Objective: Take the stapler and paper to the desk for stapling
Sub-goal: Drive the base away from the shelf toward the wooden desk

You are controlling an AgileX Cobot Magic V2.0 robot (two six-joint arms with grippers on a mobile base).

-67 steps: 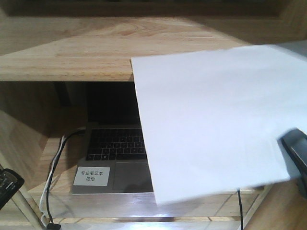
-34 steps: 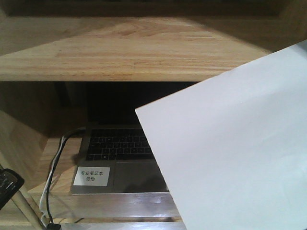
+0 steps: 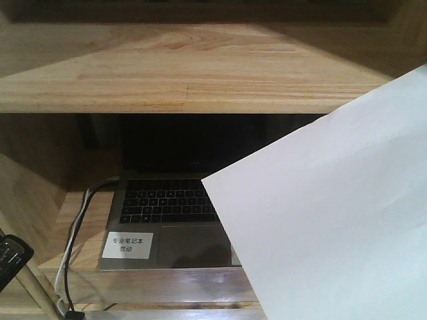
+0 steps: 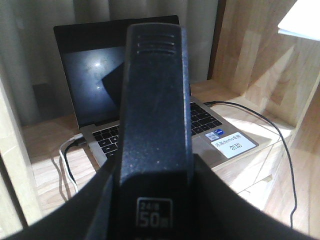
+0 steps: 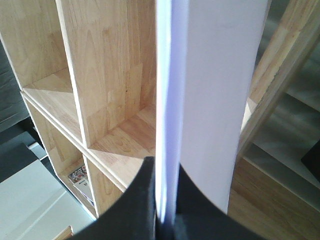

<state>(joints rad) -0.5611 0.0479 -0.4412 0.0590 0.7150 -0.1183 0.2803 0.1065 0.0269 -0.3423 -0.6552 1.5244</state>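
Observation:
The black stapler (image 4: 154,100) fills the middle of the left wrist view, with a "24/6 50" mark near its base. My left gripper (image 4: 155,212) is shut on it, dark fingers on both sides. The white paper (image 3: 333,220) hangs tilted across the right of the front view, one corner over the laptop. In the right wrist view the paper (image 5: 215,90) runs edge-on away from my right gripper (image 5: 165,202), which is shut on its near edge. The desk is out of view.
An open laptop (image 3: 167,213) with a white label sits in a shelving compartment under a wooden shelf board (image 3: 167,73). White and black cables (image 3: 77,227) trail off its left side. More wooden compartments (image 5: 100,75) stand to the right gripper's left, printed items (image 5: 80,180) low down.
In the front view the paper has swung down and to the right and tilted, uncovering more of the laptop and the shelf board. The dark gripper part at the right edge no longer shows.

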